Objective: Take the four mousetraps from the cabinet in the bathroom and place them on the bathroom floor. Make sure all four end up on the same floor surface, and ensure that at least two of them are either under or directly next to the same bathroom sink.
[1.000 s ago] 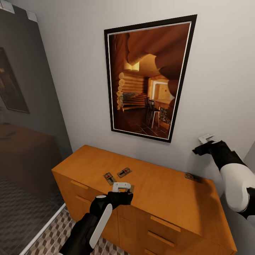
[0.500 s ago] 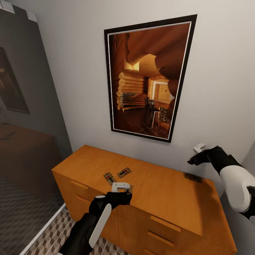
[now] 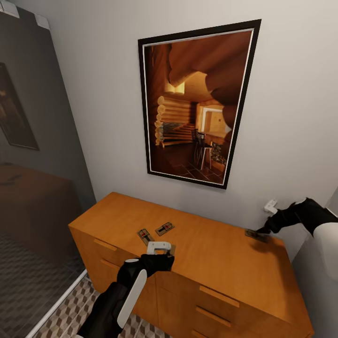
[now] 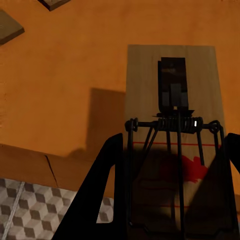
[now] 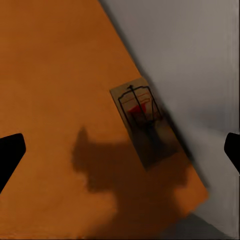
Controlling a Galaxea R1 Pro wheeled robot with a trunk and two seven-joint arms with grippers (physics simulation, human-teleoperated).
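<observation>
The orange-brown cabinet point(image 3: 117, 216) stands against the wall with mousetraps on its top. Two mousetraps point(image 3: 145, 235) point(image 3: 164, 228) lie side by side near the middle. My left gripper point(image 3: 159, 248) is at the front edge, shut on a third mousetrap point(image 4: 172, 90), which overhangs the edge between the dark fingers point(image 4: 107, 195). A fourth mousetrap point(image 3: 257, 234) point(image 5: 142, 120) lies at the far right corner by the wall. My right gripper point(image 3: 266, 220) point(image 5: 121, 149) hovers just above it, open with its fingers wide apart. The cube-patterned bathroom floor point(image 3: 70, 310) shows below the cabinet.
A large framed picture point(image 3: 197, 103) hangs on the grey wall above the cabinet. A dark glass partition point(image 3: 37, 164) runs along the left. Drawer fronts with bar handles point(image 3: 218, 296) face me. A wall edge point(image 3: 310, 281) closes in beside the cabinet's right end.
My right arm has swung down from up by the wall to just over the far-right mousetrap. The left gripper has barely shifted, a little toward the front edge.
</observation>
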